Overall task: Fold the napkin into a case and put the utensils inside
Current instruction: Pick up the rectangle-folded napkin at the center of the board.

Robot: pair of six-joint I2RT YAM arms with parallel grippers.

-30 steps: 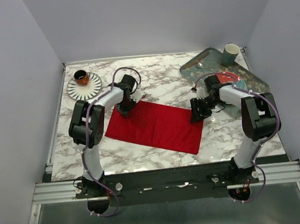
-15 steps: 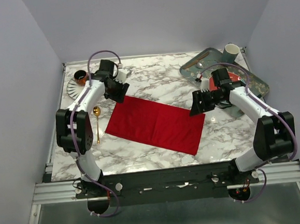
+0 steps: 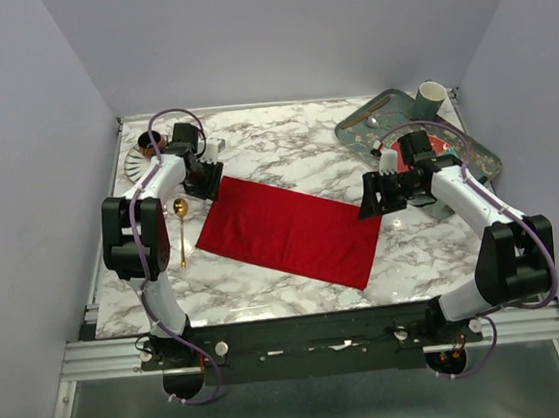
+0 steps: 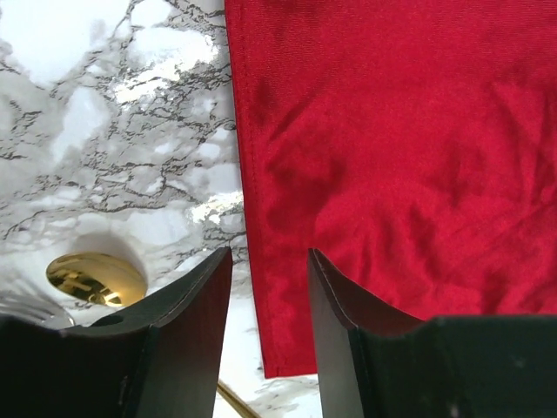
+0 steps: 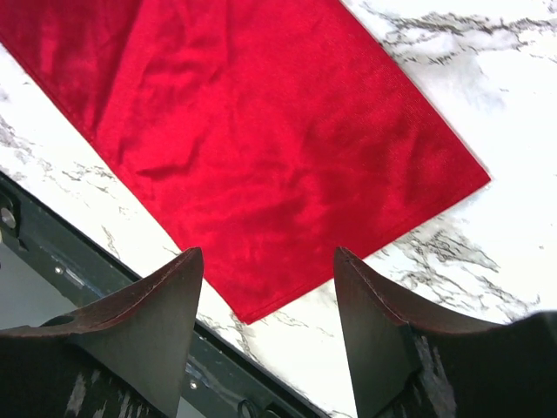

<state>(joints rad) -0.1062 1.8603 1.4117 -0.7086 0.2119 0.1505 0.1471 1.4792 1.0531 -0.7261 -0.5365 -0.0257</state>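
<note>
At centre, the napkin (image 3: 291,230) lies as a flat, wide rectangle, not yet the narrow case: folding is in hand, I judge. My left pincer (image 4: 270,261), at its far-left corner, and right pincer (image 5: 268,257), at its right end, stand jaws apart, empty; next, pinch an edge. Gold spoon (image 3: 180,226) just left of it; fork partly visible.

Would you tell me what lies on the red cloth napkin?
Nothing rests on the plain red cloth napkin; the slim gold spoon lies beside it. Anything beneath the cloth is covered.

Marble table (image 3: 293,140) — napkin (image 3: 291,229), spoon (image 3: 181,231), saucer (image 3: 137,166), tray (image 3: 475,151).
</note>
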